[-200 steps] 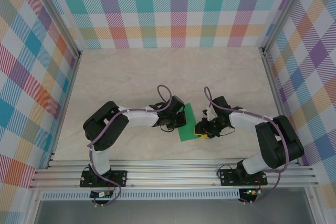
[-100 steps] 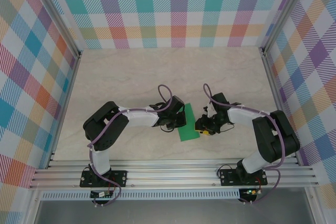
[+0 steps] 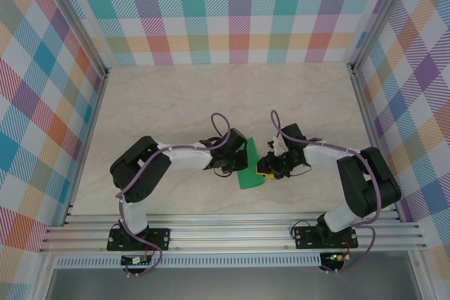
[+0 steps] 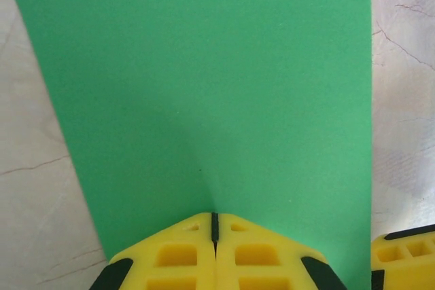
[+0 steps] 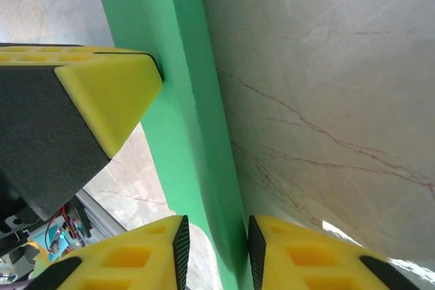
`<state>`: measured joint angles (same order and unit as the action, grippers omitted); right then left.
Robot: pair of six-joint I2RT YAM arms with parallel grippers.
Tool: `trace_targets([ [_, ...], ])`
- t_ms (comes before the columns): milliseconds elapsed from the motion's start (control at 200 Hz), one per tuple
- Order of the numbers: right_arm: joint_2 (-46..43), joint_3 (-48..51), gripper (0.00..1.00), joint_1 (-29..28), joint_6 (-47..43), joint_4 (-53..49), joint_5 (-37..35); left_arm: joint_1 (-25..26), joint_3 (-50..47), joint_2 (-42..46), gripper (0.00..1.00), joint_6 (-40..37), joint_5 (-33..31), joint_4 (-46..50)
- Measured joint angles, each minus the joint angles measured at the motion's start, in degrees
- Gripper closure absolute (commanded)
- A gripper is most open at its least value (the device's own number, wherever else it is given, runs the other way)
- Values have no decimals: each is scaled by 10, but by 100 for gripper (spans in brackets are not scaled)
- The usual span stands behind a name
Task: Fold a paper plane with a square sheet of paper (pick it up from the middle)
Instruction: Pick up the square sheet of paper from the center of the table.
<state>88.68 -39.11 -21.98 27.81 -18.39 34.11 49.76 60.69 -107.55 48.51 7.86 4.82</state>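
Between the two arms, near the middle of the worktop (image 3: 211, 96): pressing the square sheet of paper (image 3: 250, 179) down with the left tool (image 3: 239, 166), clenched flat on the green, seen from the left wrist as two yellow tips meeting on the sheet (image 4: 204, 86). Straddling one edge with the right tool (image 3: 266, 171), parted and not yet nipped, leaving a sliver of worktop (image 5: 326, 100) visible between one finger (image 5: 136, 256) and the paper in the right wrist view. Looks narrower than square from above, perhaps already doubled over; hard to tell whether lying flat or lifted along that far edge. Judged early in the folding, well short of the paper plane

Risks from here:
- closing the right tool off-line and crumpling the raised edge instead of pinching it cleanly
- pulling against the left tool's pressure and tearing or skewing such thin paper
- pressing a crease out of true with the edge, spoiling the symmetry needed for a centre fold
- knocking the two tools together, working so close across a narrow sheet
- releasing on the left too soon and dragging the loose paper across the smooth worktop
- buckling the middle by pushing the far edge toward the left tool
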Motion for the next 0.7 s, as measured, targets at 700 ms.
trace_targets([
  [700,9,0,94,13,-9,11,44,0,2,97,90,-9,-24,43],
])
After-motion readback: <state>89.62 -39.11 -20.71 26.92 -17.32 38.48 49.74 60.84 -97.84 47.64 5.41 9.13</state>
